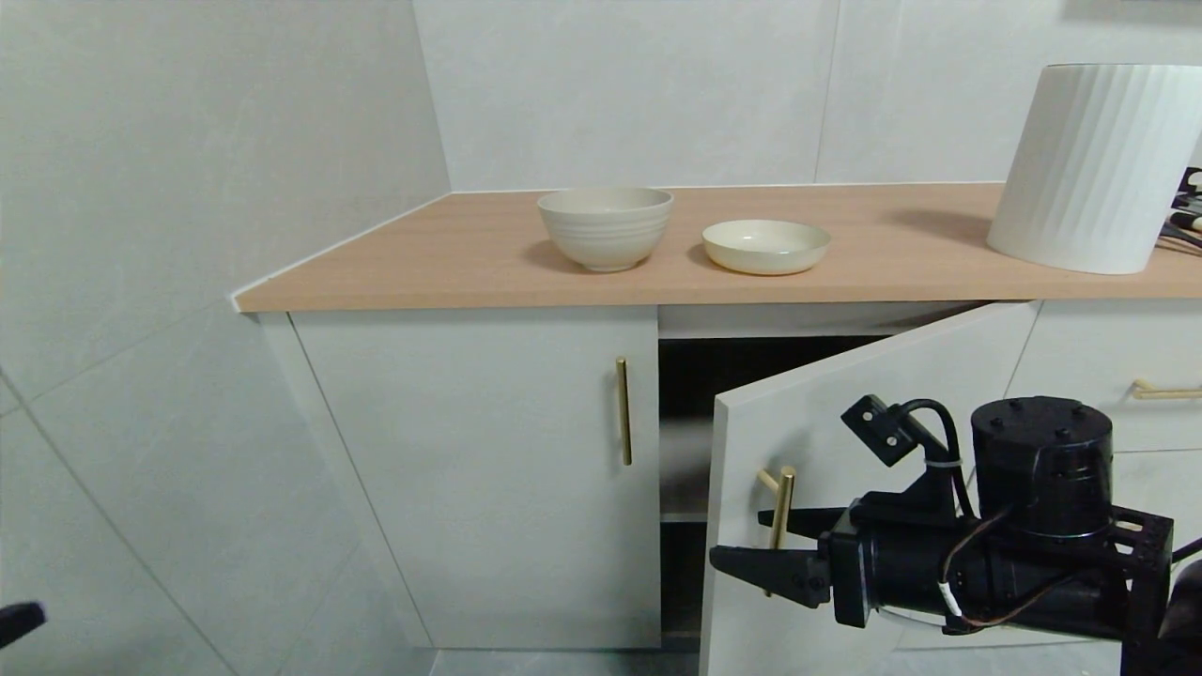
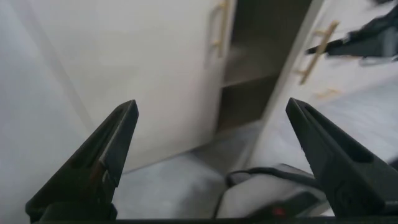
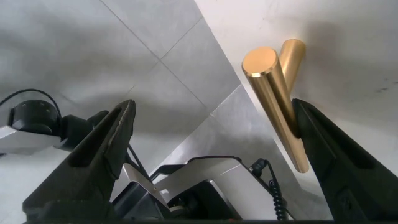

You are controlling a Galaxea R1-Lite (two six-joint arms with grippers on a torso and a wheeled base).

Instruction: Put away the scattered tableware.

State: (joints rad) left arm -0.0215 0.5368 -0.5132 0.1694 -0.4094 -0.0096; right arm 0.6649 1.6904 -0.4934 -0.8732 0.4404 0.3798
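Note:
A cream ribbed bowl and a shallow cream plate stand side by side on the wooden countertop. Below them the cabinet's right door hangs partly open. My right gripper is open at that door's brass handle. In the right wrist view the handle lies between the spread fingers, close to one finger. My left gripper is open and holds nothing, well above the floor, facing the cabinet opening.
A tall white ribbed container stands at the counter's right end. The left cabinet door is closed, with a brass handle. A shelf shows inside the dark opening. Drawers with a brass pull lie to the right. Tiled wall bounds the left.

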